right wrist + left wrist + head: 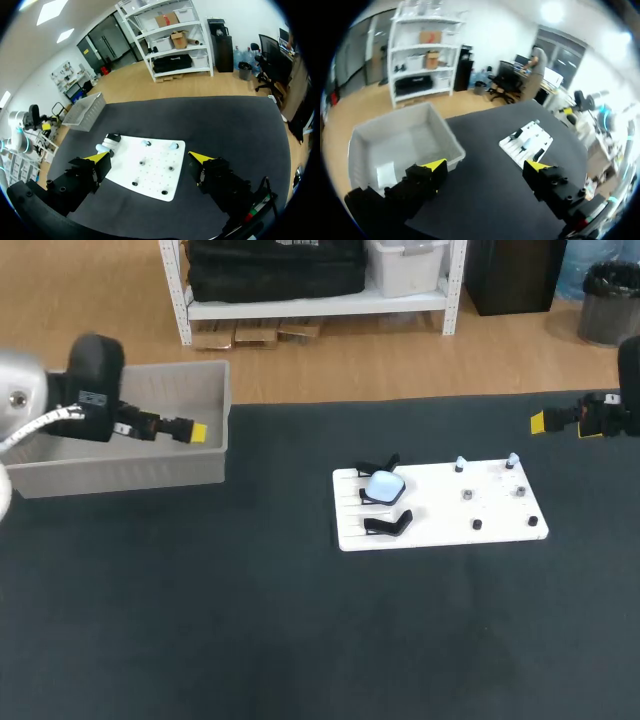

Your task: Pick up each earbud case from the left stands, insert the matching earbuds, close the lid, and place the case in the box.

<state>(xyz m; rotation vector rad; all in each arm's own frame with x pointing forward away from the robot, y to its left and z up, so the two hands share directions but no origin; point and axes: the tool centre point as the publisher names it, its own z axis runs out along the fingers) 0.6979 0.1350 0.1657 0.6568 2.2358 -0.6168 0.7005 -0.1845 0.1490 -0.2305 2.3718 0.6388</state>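
The step in hand is judged to be the pick-up of the case. It is seen resting on a black stand at the left end of the white board, mid-table. A second, empty stand lies just beside it, nearer the robot.

The left gripper is held over the box, well apart from the board, with its jaws spread wide and nothing between them. The right gripper is likewise spread and empty, off the board's right end.

For a clean grasp the case is best approached from above and taken across its narrower sides, low enough that the rounded shell is not squeezed out of the fingers. It should then be lifted straight up, so that the stand's prongs are cleared before any sideways travel.

Two pale earbuds are perched on the board's far edge, and small dark pegs are dotted across its right half. These are not in the path from the left, but could be knocked by a right-hand reach that is kept too low.

The stand's raised arms are the nearest hazard to the fingertips.

A white patch is visible on the box floor — what it is cannot be told.
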